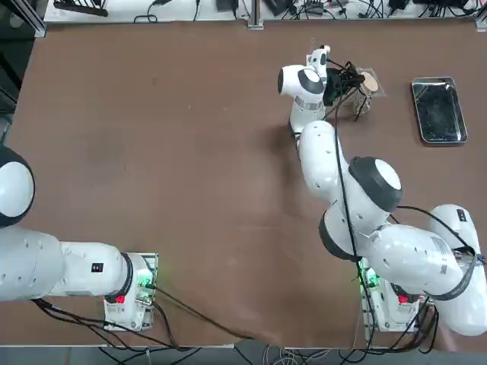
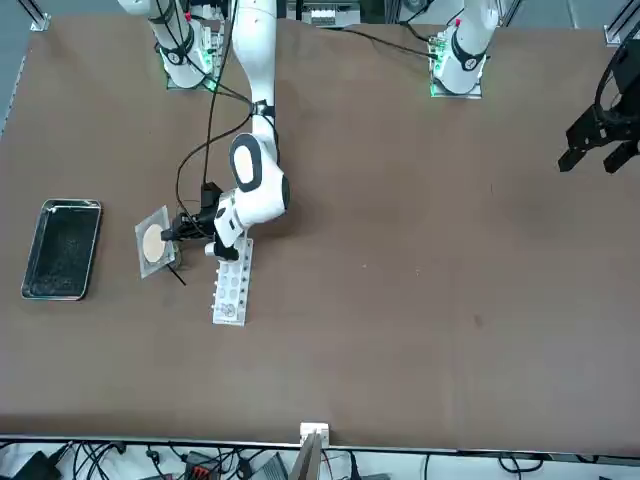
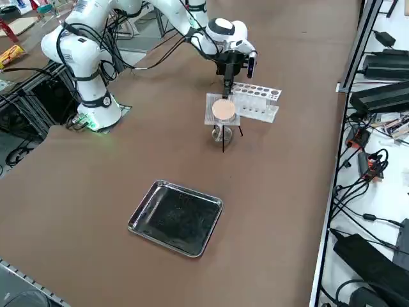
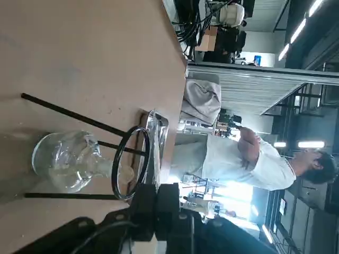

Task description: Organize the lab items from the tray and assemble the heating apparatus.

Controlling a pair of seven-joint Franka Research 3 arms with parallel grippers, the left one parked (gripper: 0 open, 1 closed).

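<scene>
Glass burner [image 4: 66, 161] sits under black wire stand [image 4: 115, 172], right gripper [image 4: 161, 189] beside it, fingers [image 4: 143, 203] together.

A brown table [image 3: 96, 204] bore a shiny metal tray [image 3: 179, 219], well apart from a black wire stand [image 4: 69, 112]. A small glass burner [image 4: 63, 159] stood between the stand's legs, and a white holed rack [image 3: 259, 101] lay near them.
</scene>
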